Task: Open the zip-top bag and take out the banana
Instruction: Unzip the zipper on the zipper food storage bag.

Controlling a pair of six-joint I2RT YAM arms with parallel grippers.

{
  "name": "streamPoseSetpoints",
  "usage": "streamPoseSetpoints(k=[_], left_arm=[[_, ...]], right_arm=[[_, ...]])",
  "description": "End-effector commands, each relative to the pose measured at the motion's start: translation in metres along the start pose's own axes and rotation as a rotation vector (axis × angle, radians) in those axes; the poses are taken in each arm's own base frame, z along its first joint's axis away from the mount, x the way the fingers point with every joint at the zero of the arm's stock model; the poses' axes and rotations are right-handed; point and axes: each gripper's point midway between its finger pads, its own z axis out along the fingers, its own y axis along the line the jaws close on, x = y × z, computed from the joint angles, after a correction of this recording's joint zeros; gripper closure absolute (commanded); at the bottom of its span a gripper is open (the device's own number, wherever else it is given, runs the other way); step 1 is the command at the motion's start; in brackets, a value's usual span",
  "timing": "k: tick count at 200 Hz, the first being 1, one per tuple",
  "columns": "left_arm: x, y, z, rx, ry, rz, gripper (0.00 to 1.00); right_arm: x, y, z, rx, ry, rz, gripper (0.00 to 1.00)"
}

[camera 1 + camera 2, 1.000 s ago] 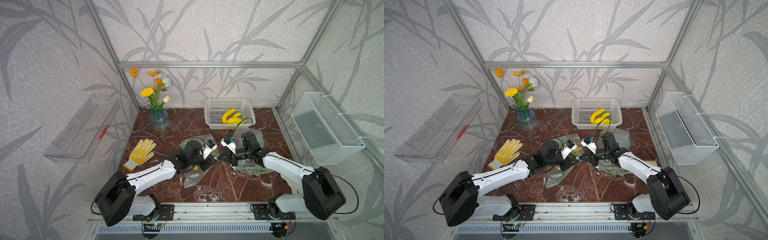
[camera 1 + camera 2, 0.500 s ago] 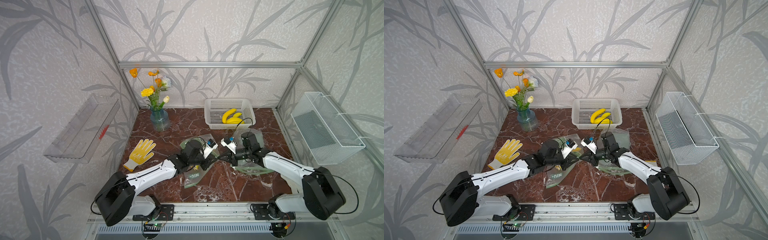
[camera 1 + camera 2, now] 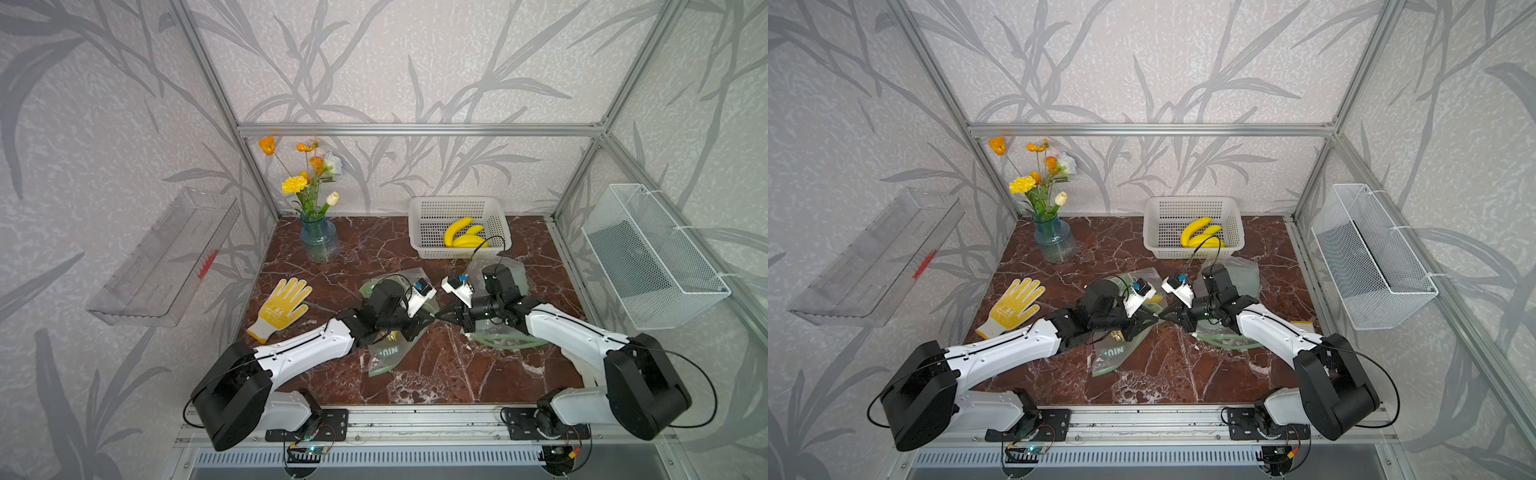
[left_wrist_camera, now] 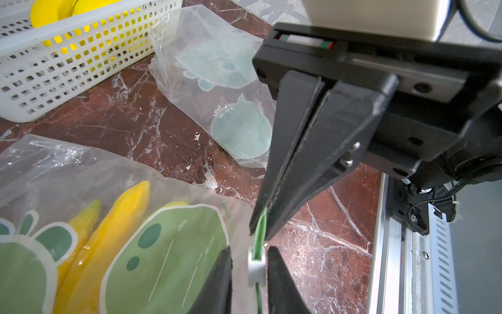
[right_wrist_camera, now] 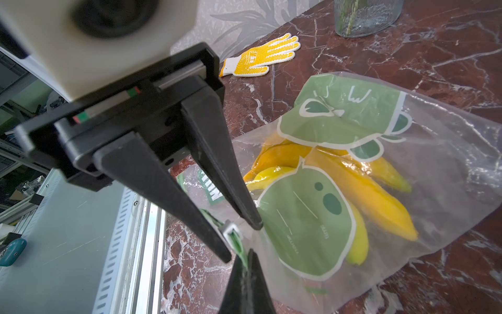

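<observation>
the dark red marble table [image 3: 457, 374] carries the zip-top bag [image 5: 312, 225], which lies flat near the front middle, partly under the left arm's wrist in both top views. yellow bananas [image 5: 366, 190] lie inside it, behind the green cartoon prints. the right gripper [image 4: 259, 233] has its fingers pressed together on the green zip strip [image 4: 259, 243] at the bag's corner. the left gripper [image 4: 250, 252] meets it tip to tip. its fingers are a narrow gap apart and straddle the small white slider [image 4: 256, 269], one just beside it, the other a sliver off, not clamped.
</observation>
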Motion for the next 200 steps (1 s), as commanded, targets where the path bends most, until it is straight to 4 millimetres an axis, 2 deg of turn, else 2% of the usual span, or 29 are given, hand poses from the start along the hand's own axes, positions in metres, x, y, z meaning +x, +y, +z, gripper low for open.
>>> streamPoseSetpoints(k=[1,124,200], left_arm=[[-0.01,-0.001,-0.005,-0.01,-0.02,0.026,0.79],[-0.005,0.0,-0.005,-0.019,-0.005,0.021,0.92],[0.018,0.002,-0.008,-0.033,0.051,0.002,0.92]], right_arm=[[-0.008,-0.002,0.0,0.002,-0.003,-0.001,1.0],[-0.008,-0.006,0.0,0.023,-0.005,0.005,1.0],[-0.022,-0.009,-0.007,0.089,-0.073,-0.002,1.0]])
